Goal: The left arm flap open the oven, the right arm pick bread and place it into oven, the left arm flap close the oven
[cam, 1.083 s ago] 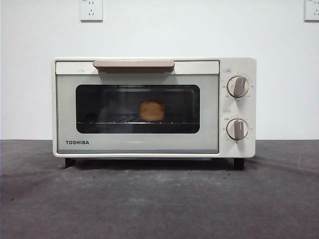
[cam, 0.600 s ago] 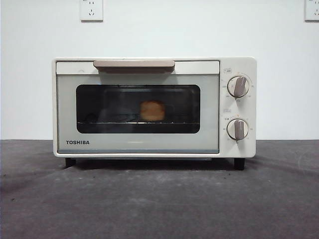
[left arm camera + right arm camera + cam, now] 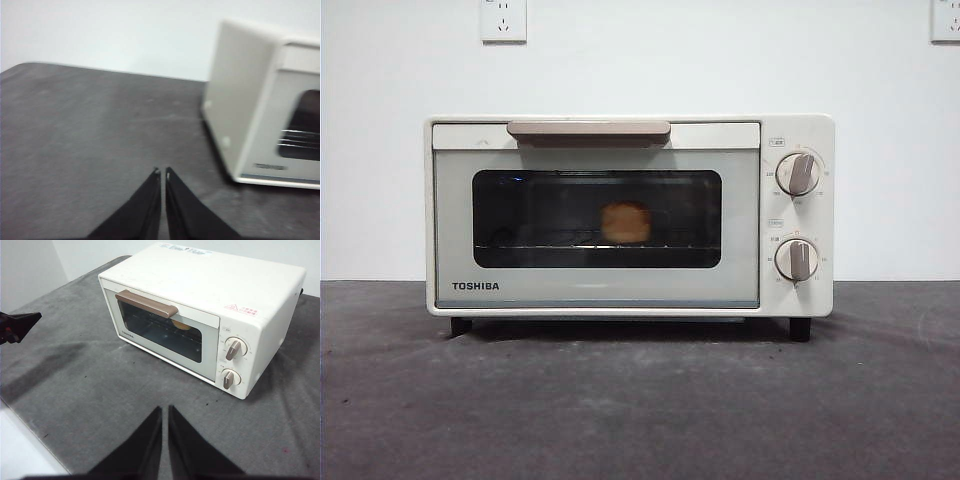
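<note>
The cream-white TOSHIBA oven (image 3: 620, 215) stands with its door closed; it also shows in the right wrist view (image 3: 200, 310) and partly in the left wrist view (image 3: 260, 110). The golden bread (image 3: 625, 222) sits on the wire rack behind the dark glass, and a sliver of it shows in the right wrist view (image 3: 182, 325). My left gripper (image 3: 163, 172) is shut and empty, over the grey mat off to the oven's side. My right gripper (image 3: 165, 409) is shut and empty, held back above the mat in front of the oven. Neither arm shows in the front view.
A grey mat (image 3: 640, 400) covers the table. A white wall with two sockets (image 3: 503, 20) stands behind the oven. The left arm's black tip (image 3: 17, 325) shows at the edge of the right wrist view. The table's near edge (image 3: 25, 440) lies close to the right gripper.
</note>
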`<state>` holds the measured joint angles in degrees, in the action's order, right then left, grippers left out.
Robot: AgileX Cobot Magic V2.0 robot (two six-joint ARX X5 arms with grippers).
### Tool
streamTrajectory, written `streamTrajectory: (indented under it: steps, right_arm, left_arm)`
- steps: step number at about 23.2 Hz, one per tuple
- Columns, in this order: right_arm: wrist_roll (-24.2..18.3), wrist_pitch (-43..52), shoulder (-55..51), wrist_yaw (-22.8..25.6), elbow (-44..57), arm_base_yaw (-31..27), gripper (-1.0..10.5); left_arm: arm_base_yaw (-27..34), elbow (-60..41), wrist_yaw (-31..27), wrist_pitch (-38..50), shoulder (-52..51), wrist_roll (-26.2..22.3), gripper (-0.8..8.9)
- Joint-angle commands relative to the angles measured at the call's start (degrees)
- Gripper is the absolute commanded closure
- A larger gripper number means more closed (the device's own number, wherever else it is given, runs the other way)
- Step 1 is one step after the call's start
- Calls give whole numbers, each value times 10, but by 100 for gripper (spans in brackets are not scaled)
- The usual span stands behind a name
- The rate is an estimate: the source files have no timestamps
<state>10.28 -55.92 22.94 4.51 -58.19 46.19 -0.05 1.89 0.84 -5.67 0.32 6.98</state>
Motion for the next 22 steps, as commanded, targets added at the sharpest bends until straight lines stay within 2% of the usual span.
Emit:
streamTrajectory:
  steps: [1, 7, 10, 22]
  right_arm:
    - [-3, 6, 1, 0, -11, 5, 929]
    - [-3, 6, 1, 0, -11, 5, 929]
    - [-3, 6, 1, 0, -11, 5, 929]
    - [-3, 6, 1, 0, -11, 5, 928]
  left_arm:
    - [0, -12, -11, -4, -1, -3, 788]
    - [0, -12, -13, -19, -1, -29, 788]
    - [0, -12, -14, -54, -1, -49, 788]
    - [0, -12, -14, -51, -1, -47, 788]
